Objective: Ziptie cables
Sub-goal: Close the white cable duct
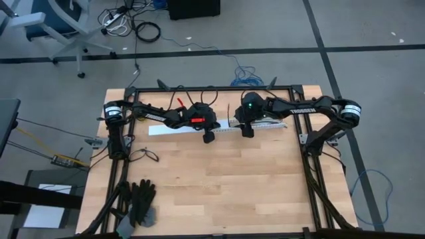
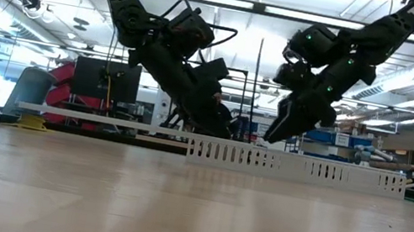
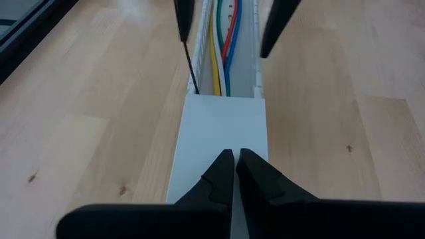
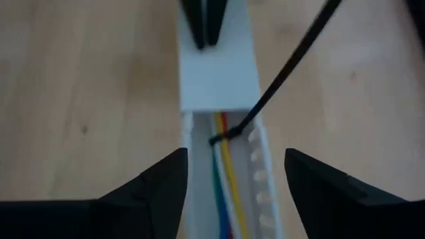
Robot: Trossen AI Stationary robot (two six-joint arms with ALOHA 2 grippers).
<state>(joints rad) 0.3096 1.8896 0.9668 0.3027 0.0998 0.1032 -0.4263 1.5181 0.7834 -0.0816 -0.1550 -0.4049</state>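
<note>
Wooden tabletop [image 1: 219, 179] carries a long white slotted channel [image 2: 296, 167] along its far side. Only the wrist views reveal what lies inside: the cables [image 3: 223, 46], yellow, red, blue, green and white, run along the open channel and pass under its lid [image 3: 216, 143]. A black ziptie [image 4: 275, 83] loops around them, its tail slanting upward. Left end effector [image 3: 236, 174] is clenched, empty, hovering over the lid. Right end effector [image 4: 236, 182] is spread wide, straddling the channel near the ziptie. From above, both arms hide the channel's middle; black gloves [image 1: 138, 201] lie at the near left corner.
</note>
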